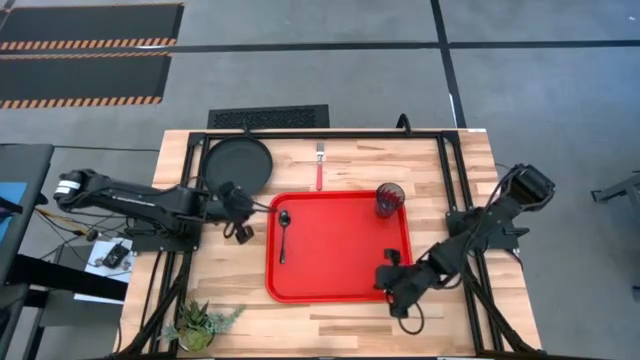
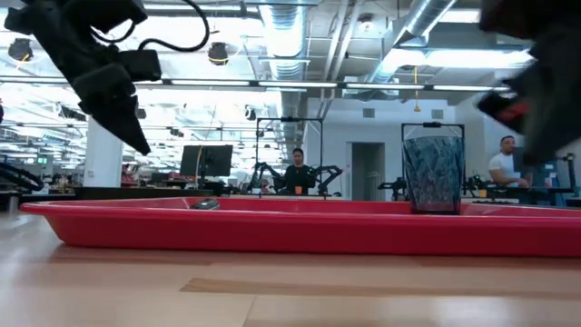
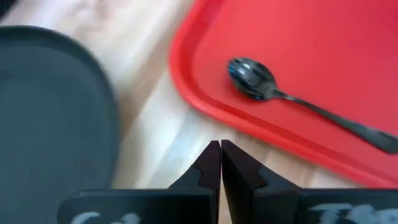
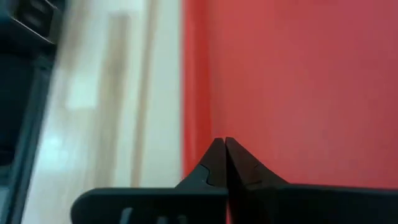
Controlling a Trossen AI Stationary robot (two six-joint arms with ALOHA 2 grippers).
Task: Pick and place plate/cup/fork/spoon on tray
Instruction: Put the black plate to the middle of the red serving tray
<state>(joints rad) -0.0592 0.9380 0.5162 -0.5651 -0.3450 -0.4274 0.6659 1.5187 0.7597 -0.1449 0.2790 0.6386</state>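
The red tray (image 1: 340, 245) lies in the middle of the table. On it the dark spoon (image 1: 283, 235) lies near the left rim, and the smoky cup (image 1: 389, 199) stands upright in the far right corner. The red-handled fork (image 1: 320, 165) lies on the wood beyond the tray's far rim. The black plate (image 1: 238, 165) rests flat at the far left. My left gripper (image 3: 220, 144) hangs shut over bare wood between plate (image 3: 50, 124) and tray (image 3: 311, 50), the spoon (image 3: 298, 102) just ahead of it. My right gripper (image 4: 220, 142) hangs shut over the tray's rim (image 4: 193, 81) near its near right corner (image 1: 388, 268).
A small potted plant (image 1: 200, 325) stands at the table's near left corner. Black frame rails (image 1: 450, 170) run along the table's left, right and far sides. In the low view, people sit in the room behind the tray (image 2: 309, 232) and cup (image 2: 433, 173).
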